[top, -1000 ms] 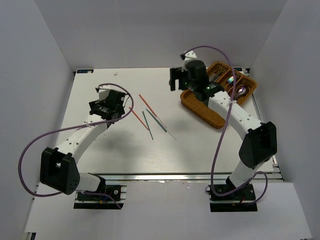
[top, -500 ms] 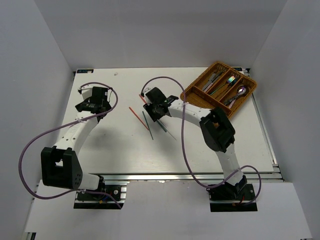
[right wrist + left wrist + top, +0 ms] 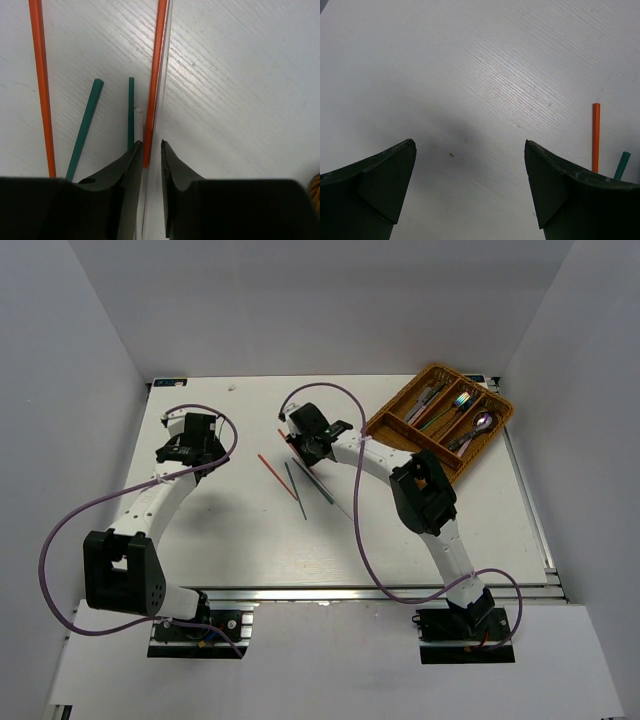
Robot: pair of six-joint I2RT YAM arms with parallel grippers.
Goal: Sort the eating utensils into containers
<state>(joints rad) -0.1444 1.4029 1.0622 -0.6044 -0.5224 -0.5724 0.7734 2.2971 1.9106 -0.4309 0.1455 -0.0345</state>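
Observation:
Loose chopsticks lie mid-table: red, green and greyish ones point(image 3: 322, 487). My right gripper point(image 3: 303, 440) is down among them. In the right wrist view its jaws point(image 3: 149, 144) are narrowed to a slim gap astride the near end of a red chopstick point(image 3: 156, 75); a pale stick point(image 3: 168, 55) lies against it. Beside these lie another red chopstick point(image 3: 40, 85) and two green ones point(image 3: 85, 125). My left gripper point(image 3: 470, 150) hangs wide open over bare table at the far left point(image 3: 183, 447). The wicker tray point(image 3: 398, 397) holds several utensils point(image 3: 460, 400).
The tray sits at the far right corner, close to the right wall. A red chopstick tip point(image 3: 595, 137) and a green tip point(image 3: 621, 165) show at the right edge of the left wrist view. White walls enclose the table on three sides.
My right arm swung from above the tray down to the chopsticks mid-table, and its jaws narrowed from wide open. My left arm drew back toward the far left.

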